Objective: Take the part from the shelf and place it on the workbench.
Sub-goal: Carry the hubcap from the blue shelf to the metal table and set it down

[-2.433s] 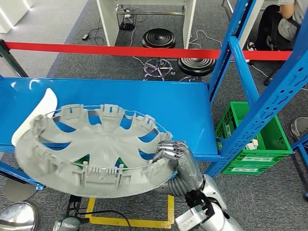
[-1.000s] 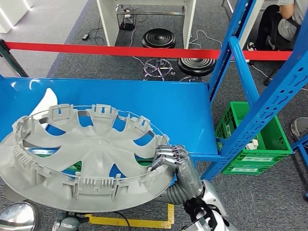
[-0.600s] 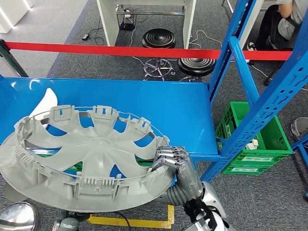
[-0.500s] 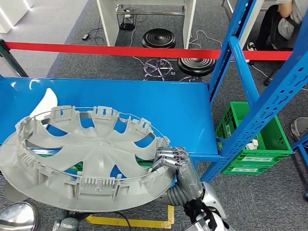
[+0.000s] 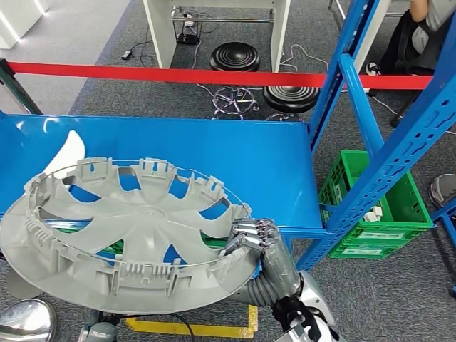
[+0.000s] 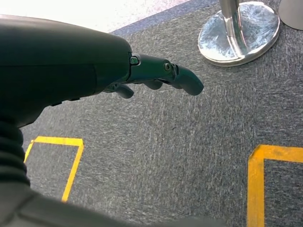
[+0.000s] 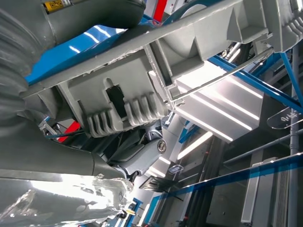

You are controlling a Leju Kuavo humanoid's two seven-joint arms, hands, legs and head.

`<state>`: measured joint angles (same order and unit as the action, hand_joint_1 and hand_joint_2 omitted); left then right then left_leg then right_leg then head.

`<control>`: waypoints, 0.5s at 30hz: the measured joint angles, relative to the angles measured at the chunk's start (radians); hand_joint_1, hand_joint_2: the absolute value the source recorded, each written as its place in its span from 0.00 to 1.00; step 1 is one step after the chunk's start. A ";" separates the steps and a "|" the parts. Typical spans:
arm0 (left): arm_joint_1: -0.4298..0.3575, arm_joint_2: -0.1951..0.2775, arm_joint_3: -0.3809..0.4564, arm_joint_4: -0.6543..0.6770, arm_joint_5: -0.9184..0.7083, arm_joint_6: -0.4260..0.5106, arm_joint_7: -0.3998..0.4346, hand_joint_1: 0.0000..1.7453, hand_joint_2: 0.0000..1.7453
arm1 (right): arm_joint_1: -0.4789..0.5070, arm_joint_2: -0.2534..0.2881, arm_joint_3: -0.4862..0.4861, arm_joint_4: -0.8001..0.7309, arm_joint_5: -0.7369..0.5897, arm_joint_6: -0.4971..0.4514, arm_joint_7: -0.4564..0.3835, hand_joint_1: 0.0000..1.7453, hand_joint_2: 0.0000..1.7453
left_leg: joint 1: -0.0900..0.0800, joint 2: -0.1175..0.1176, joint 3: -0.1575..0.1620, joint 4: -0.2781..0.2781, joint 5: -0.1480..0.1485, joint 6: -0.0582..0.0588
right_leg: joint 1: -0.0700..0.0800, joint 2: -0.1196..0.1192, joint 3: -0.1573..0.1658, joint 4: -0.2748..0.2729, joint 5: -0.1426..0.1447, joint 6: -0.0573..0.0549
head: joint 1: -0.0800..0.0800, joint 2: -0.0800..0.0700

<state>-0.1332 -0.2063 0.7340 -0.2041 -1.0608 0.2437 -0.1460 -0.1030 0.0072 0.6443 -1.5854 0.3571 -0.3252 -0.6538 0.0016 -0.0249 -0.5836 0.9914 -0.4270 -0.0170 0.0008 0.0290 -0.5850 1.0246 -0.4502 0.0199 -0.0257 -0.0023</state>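
A large grey plastic wheel cover (image 5: 129, 231), inner side up with clips around its rim, hangs tilted over the front edge of the blue shelf (image 5: 258, 160). My right hand (image 5: 261, 246) grips its right rim, fingers (image 5: 249, 229) curled over the top. In the right wrist view the cover's rim and ribbed clip (image 7: 125, 101) lie against the hand's fingers (image 7: 139, 158). My left hand (image 6: 157, 80) hangs over grey carpet, fingers loosely extended and holding nothing.
Blue shelf uprights (image 5: 371, 121) rise at the right, with a green crate (image 5: 376, 206) below them. A red barrier tape (image 5: 215, 75) runs behind the shelf, black stools (image 5: 290, 96) beyond it. A seated person (image 5: 425, 28) is at the far right. Yellow floor tape (image 6: 255, 184) marks the carpet.
The wheel cover has come further left and off the shelf, toward me, held by my right hand, which has lowered slightly. In the last half second it barely moves.
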 joint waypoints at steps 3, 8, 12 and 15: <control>0.000 0.000 0.000 0.000 0.002 0.000 -0.001 0.00 0.00 | 0.000 0.000 0.000 0.000 0.000 -0.001 0.000 1.00 1.00 | 0.000 0.000 0.000 0.000 0.000 0.000 | 0.000 0.000 0.000 0.000 0.000 0.000 | 0.000 0.000; 0.000 0.001 0.000 0.000 0.002 -0.001 -0.004 0.00 0.00 | 0.001 0.000 0.000 0.002 -0.003 -0.002 0.000 1.00 1.00 | 0.000 0.000 0.000 0.000 0.000 0.000 | 0.000 0.000 0.000 0.000 0.000 0.000 | 0.000 0.000; 0.000 0.002 0.000 0.000 0.003 -0.001 -0.005 0.00 0.00 | 0.002 0.000 -0.001 0.008 -0.012 0.001 0.003 1.00 1.00 | 0.000 0.000 0.000 0.000 0.000 0.000 | 0.000 0.000 0.000 0.000 0.000 0.000 | 0.000 0.000; 0.001 0.002 0.001 0.000 0.003 -0.001 -0.005 0.00 0.00 | 0.004 0.000 -0.002 0.015 -0.021 0.002 0.005 1.00 1.00 | 0.000 0.000 0.000 0.000 0.000 0.000 | 0.000 0.000 0.000 0.000 0.000 0.000 | 0.000 0.000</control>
<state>-0.1324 -0.2041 0.7345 -0.2041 -1.0576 0.2430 -0.1511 -0.0995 0.0072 0.6418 -1.5703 0.3357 -0.3227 -0.6485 0.0016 -0.0249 -0.5836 0.9914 -0.4270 -0.0170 0.0008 0.0290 -0.5851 1.0246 -0.4502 0.0199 -0.0257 -0.0023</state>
